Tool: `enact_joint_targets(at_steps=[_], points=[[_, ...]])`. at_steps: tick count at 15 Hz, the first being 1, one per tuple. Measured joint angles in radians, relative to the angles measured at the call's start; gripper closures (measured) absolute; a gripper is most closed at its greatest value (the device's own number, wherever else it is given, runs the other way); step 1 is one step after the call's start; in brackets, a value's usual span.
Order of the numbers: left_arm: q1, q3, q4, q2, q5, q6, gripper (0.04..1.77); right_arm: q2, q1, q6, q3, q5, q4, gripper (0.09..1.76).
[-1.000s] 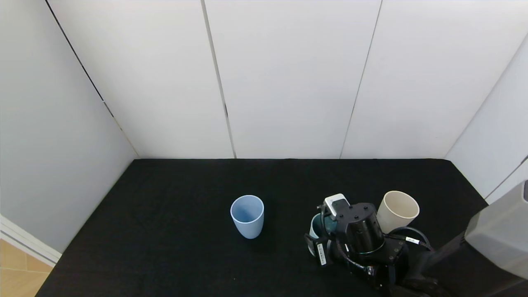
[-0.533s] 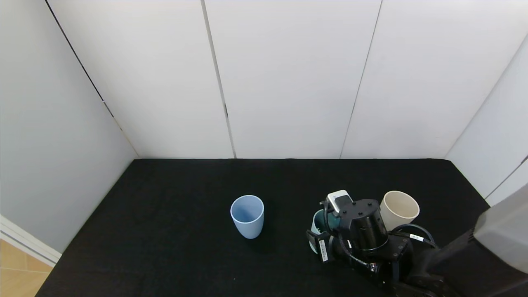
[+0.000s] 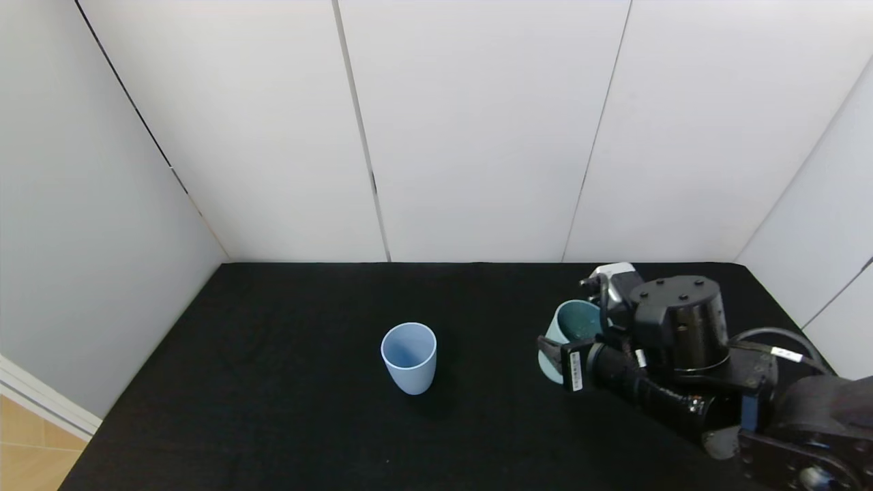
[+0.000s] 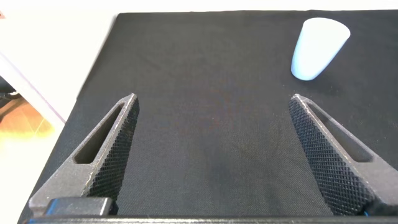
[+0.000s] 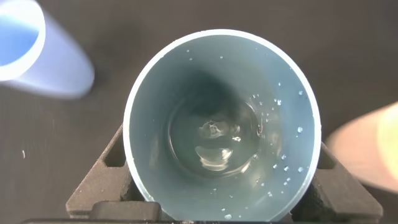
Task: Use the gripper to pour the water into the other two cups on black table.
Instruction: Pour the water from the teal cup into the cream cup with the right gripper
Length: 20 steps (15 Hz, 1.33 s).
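Note:
My right gripper (image 3: 581,339) is shut on the teal-green cup (image 3: 569,327) and holds it above the black table (image 3: 286,409), right of centre. In the right wrist view the cup (image 5: 155,106) fills the frame between the fingers (image 5: 106,171), with a little clear water (image 5: 214,140) at its bottom and droplets on the wall. The light blue cup (image 3: 408,356) stands upright to the left, apart from the held cup; it also shows in the wrist views (image 5: 37,56) (image 4: 318,46). The cream-beige cup (image 5: 367,149) shows only as a blur beside the held cup; in the head view my arm hides it.
My left gripper (image 4: 212,99) hovers well above bare black cloth, open and empty, with the table's left edge (image 4: 93,81) and the floor beyond it. White wall panels (image 3: 477,136) close the back and both sides of the table.
My right gripper has lifted the teal-green cup and moved it right and toward the back wall. My arm now covers the cream-beige cup in the head view. The light blue cup has not moved.

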Motion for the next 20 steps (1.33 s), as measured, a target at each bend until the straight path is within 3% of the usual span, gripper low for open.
enact_joint_targets(at_steps=[4,9,16,20], points=[[0.0,0.0,0.0,0.0,0.0,0.0,0.09,-0.14,-0.163,-0.076,-0.056,0.013,0.111,0.62],[0.0,0.0,0.0,0.0,0.0,0.0,0.09,-0.228,-0.343,-0.249,-0.09,0.017,0.122,0.62],[0.0,0.0,0.0,0.0,0.0,0.0,0.09,-0.286,-0.478,-0.507,-0.063,0.014,0.114,0.63],[0.0,0.0,0.0,0.0,0.0,0.0,0.09,-0.285,-0.51,-0.673,-0.003,0.013,0.11,0.63]])
